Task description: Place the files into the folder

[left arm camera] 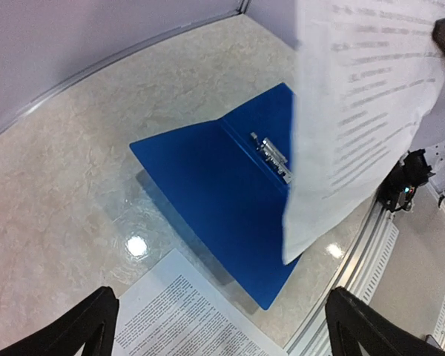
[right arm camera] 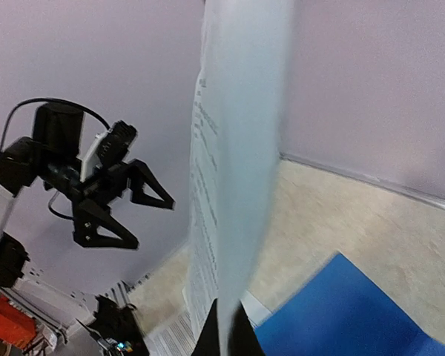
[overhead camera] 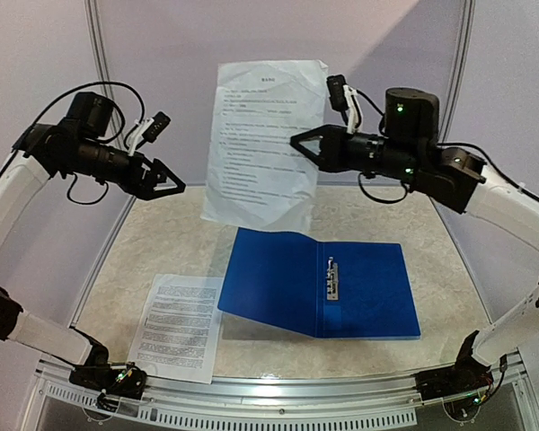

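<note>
- Step in hand: carrying the first file to the folder. The jaws of the right arm (overhead camera: 485, 189) are pressed together on the right edge of the held sheet (overhead camera: 260, 135), which hangs upright in the air above the far side of the folder (overhead camera: 368, 292).
- The jaws of the left arm (overhead camera: 18, 184) are spread wide and hold nothing. They hang to the left of the held sheet, apart from it.
- The folder lies open at the middle-right of the surface (overhead camera: 162, 242), its right half flat and its left cover tilted up. The metal clip (overhead camera: 331, 278) sits at the spine.
- The second sheet (overhead camera: 178, 325) lies flat at the near left, just beside the raised cover.
- Next move, as I judge it: lower the limp sheet flat onto the folder's right half and square it to the spine. The free arm may need to steady the sheet's loose edge.
- The surface is pale, marbled and glossy, with a metal rail (overhead camera: 278, 391) along its near edge.
- Plain lilac walls (overhead camera: 162, 45) close in the far side and both flanks.
</note>
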You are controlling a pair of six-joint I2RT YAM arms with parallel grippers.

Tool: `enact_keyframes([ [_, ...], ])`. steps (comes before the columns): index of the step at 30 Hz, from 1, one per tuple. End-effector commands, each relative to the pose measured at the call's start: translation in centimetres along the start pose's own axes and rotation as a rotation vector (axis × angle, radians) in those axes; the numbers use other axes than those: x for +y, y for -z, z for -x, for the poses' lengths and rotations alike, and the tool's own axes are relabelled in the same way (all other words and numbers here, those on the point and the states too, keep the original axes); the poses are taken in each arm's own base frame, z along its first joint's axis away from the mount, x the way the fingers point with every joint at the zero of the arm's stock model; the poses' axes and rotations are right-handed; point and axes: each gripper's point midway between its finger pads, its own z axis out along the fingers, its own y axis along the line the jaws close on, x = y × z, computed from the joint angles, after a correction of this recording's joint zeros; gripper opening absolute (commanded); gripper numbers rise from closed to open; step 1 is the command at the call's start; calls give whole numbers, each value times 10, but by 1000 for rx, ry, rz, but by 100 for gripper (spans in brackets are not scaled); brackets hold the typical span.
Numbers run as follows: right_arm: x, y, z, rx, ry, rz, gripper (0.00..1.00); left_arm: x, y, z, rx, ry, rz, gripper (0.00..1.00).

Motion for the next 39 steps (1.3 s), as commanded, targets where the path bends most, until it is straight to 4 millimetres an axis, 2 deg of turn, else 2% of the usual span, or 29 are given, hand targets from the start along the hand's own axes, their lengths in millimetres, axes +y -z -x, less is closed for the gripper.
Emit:
enact_keyframes([
  [1,-103,73,-95,450,-162,-355,0,32,-43,-15,63,86,39,100],
  [4,-141,119,-120,573,-282,-458,0,44,-79,-35,136,170,8,100],
  [7,-156,147,-143,674,-369,-456,0,47,-115,-58,221,256,-56,100],
  [10,-174,166,-165,769,-405,-495,0,47,-148,-80,298,322,-109,100],
  [15,-192,176,-191,871,-463,-497,0,47,-189,-111,408,404,-166,100],
  [21,-218,178,-209,916,-506,-518,0,47,-220,-132,464,492,-215,96],
  [27,-254,183,-227,932,-567,-554,0,41,-237,-145,506,595,-268,75],
  [31,-277,186,-239,939,-601,-577,0,37,-237,-148,500,630,-283,48],
  [35,-294,185,-257,963,-625,-588,0,34,-233,-147,484,646,-286,16],
  [36,-298,185,-261,970,-628,-596,0,33,-232,-149,483,655,-285,11],
  [39,-311,184,-273,976,-646,-620,0,31,-230,-152,472,671,-288,9],
])
